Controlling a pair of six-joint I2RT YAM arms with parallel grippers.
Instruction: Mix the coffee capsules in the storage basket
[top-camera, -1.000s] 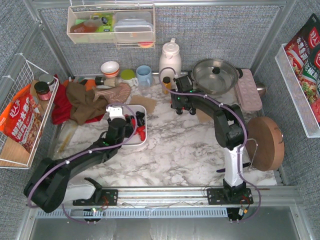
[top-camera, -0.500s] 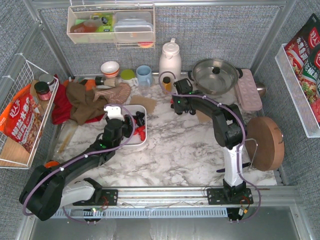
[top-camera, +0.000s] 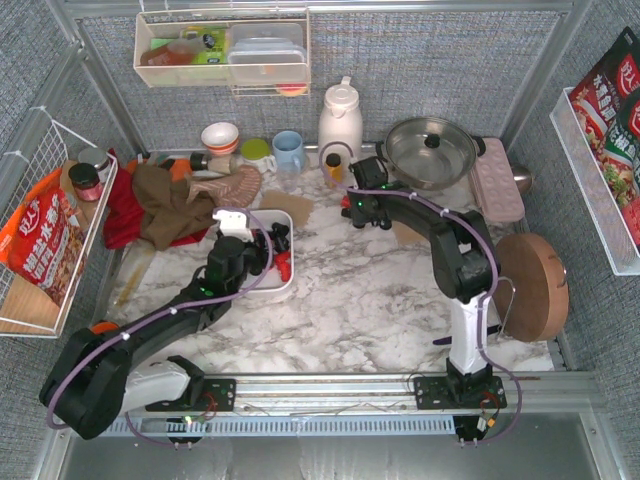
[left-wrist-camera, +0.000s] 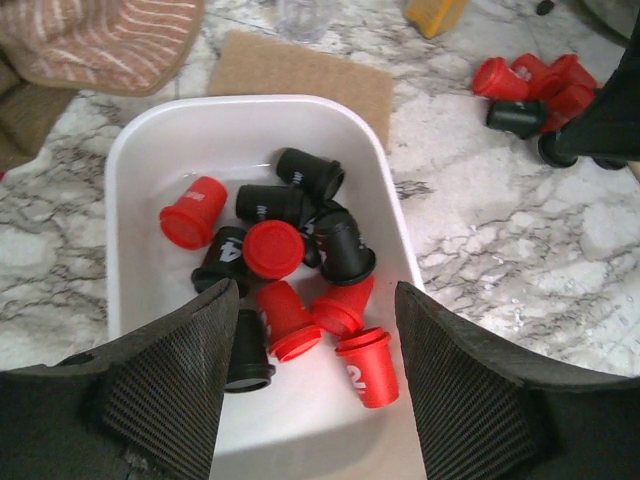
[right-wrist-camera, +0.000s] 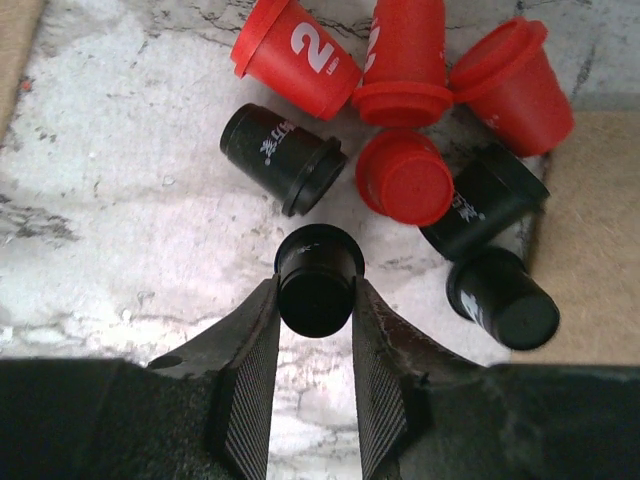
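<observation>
The white storage basket lies on the marble top, with several red and black coffee capsules jumbled inside it. My left gripper hangs open just above the basket's near end, its fingers wide apart and holding nothing. In the top view it is over the basket. A second cluster of red and black capsules lies loose on the table to the right. My right gripper is at that cluster, shut on one black capsule that stands on end between the pads.
A cork mat lies behind the basket. Cloths are heaped at the back left. A small orange-yellow bottle, white jug, lidded pot, pink tray and round wooden board stand at the back and right.
The right gripper's jaws have closed onto the black capsule. The left gripper has shifted slightly over the basket and stays open.
</observation>
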